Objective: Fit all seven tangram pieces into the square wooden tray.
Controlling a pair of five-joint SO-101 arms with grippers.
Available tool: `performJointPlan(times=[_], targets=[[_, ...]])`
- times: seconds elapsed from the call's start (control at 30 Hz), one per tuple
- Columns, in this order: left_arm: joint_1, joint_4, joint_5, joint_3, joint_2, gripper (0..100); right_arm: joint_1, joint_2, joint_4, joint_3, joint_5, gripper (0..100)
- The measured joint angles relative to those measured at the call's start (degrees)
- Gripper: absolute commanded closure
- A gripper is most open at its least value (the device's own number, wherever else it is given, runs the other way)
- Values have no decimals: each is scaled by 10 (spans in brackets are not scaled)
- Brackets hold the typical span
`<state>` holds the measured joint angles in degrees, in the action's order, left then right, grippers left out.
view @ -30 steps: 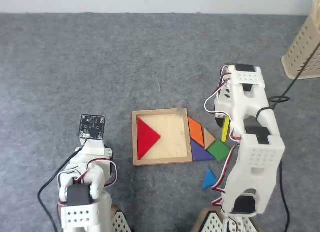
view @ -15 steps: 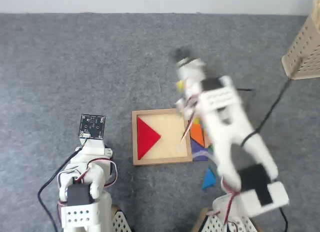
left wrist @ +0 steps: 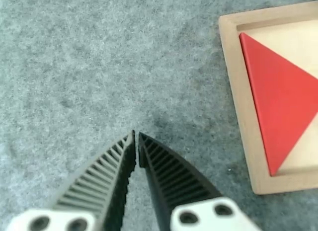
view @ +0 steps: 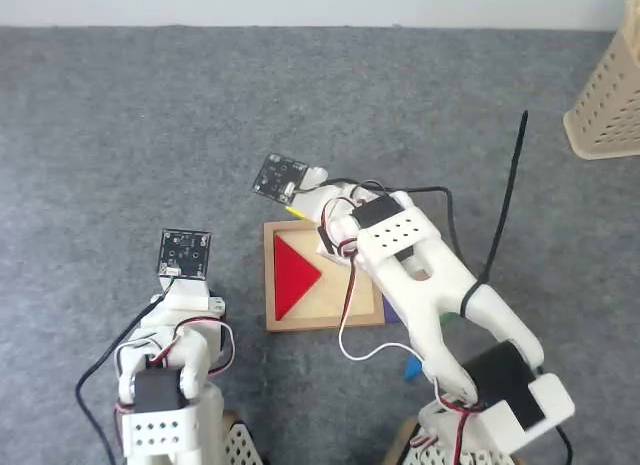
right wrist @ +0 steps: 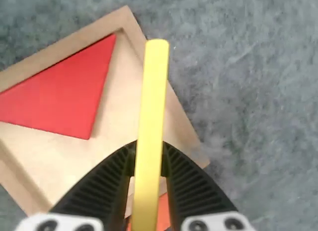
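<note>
The square wooden tray [view: 271,281] lies mid-table with a red triangle [view: 293,273] in its left half. My right arm reaches across it, and the right gripper [right wrist: 147,151] is shut on a yellow piece [right wrist: 151,116] held edge-on above the tray's rim [right wrist: 181,124], near the far left corner. The yellow piece [view: 296,213] peeks out under the wrist camera. A blue triangle [view: 411,366] and a purple sliver [view: 389,311] show beside the tray, and an orange piece [right wrist: 165,211] sits behind the fingers. My left gripper [left wrist: 136,137] is shut and holds nothing, over bare mat left of the tray [left wrist: 233,72].
A perforated beige basket [view: 610,85] stands at the back right. A black cable [view: 510,195] arcs up over the right arm. Grey mat spreads open behind and left of the tray.
The right arm swung from the tray's right side across to its far left corner, carrying the yellow piece. The left arm stayed still.
</note>
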<state>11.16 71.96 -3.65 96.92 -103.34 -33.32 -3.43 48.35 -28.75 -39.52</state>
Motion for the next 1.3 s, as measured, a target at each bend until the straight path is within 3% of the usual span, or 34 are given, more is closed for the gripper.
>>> performJointPlan(times=[0.33, 0.63, 1.3], targets=[[0, 0, 0, 0, 0, 988, -1, -1, -110, -55, -80, 992], [0, 0, 0, 0, 0, 988, -1, -1, -120, -63, -150, 992], [0, 0, 0, 0, 0, 988, 8, 84, -120, -39, -129, 976]])
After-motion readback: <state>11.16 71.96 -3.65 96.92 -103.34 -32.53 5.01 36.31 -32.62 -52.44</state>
